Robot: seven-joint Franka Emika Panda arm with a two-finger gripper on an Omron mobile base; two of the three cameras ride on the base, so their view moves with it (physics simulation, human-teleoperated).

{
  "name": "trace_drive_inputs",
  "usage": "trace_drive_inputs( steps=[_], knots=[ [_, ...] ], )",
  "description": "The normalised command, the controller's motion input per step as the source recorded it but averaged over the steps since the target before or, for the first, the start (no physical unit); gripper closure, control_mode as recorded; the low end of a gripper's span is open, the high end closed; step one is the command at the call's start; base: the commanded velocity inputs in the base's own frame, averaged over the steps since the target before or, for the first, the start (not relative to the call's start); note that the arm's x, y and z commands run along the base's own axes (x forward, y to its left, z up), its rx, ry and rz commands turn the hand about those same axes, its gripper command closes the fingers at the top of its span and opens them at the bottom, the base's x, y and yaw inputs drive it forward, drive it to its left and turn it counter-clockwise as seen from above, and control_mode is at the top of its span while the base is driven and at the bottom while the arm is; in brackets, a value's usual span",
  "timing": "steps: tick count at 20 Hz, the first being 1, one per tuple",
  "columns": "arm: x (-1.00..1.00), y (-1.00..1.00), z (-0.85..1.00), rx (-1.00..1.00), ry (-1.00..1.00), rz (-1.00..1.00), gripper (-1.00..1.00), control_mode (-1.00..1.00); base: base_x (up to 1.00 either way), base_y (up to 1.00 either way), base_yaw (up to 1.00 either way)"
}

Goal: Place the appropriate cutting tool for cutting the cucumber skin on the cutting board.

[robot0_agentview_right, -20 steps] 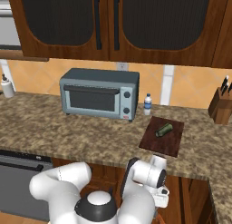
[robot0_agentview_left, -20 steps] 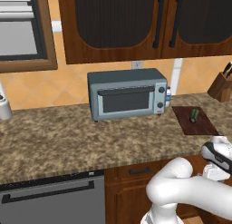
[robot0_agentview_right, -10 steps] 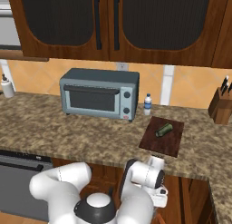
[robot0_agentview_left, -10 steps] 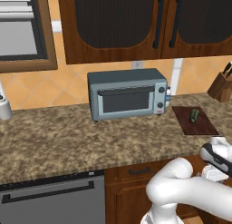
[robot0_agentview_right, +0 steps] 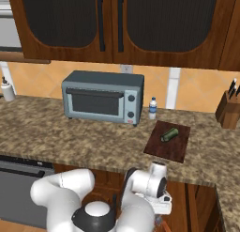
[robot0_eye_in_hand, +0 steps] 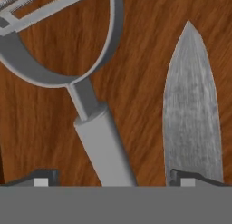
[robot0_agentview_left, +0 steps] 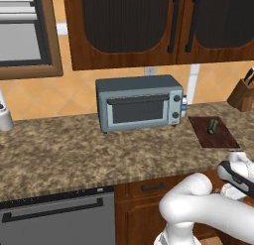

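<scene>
A grey peeler (robot0_eye_in_hand: 100,143) with a round looped head lies on a brown wooden surface in the hand view, and a steel knife blade (robot0_eye_in_hand: 192,109) lies to its right. My gripper (robot0_eye_in_hand: 113,180) is open right above them. Its left fingertip (robot0_eye_in_hand: 38,177) and right fingertip stand on either side of the peeler's handle without touching it. On the counter, the small dark green cucumber (robot0_agentview_left: 213,125) (robot0_agentview_right: 169,134) rests on the reddish-brown cutting board (robot0_agentview_left: 221,138) (robot0_agentview_right: 164,149). My hand hangs below the counter's front edge, in front of the board.
A grey toaster oven (robot0_agentview_left: 139,102) (robot0_agentview_right: 103,97) stands left of the board, with a small water bottle (robot0_agentview_right: 152,108) beside it. A tan knife block (robot0_agentview_left: 242,94) (robot0_agentview_right: 228,112) sits at the far right against the wall. A dishwasher (robot0_agentview_left: 54,219) is under the counter at the left.
</scene>
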Motion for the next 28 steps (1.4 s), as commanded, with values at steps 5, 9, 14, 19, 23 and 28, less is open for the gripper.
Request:
trace_drive_inputs(
  steps=[5,9,14,19,23,28],
  knots=[
    [-0.23,0.23,-0.39,0.0,-0.07,0.1,-1.0,-1.0,0.0,0.0,0.0],
    [-0.33,0.19,-0.45,-0.01,-0.02,0.07,-1.0,-1.0,0.0,0.0,0.0],
    [-0.31,0.23,-0.3,0.0,-0.05,0.06,1.0,-1.0,0.0,0.0,0.0],
    [-0.22,0.16,0.0,0.0,-0.08,0.06,1.0,-1.0,0.0,0.0,0.0],
    [-0.04,0.05,0.28,0.06,-0.06,0.06,1.0,-1.0,0.0,0.0,0.0],
    [0.0,0.0,0.81,0.08,-0.09,0.05,1.0,-1.0,0.0,0.0,0.0]
  ],
)
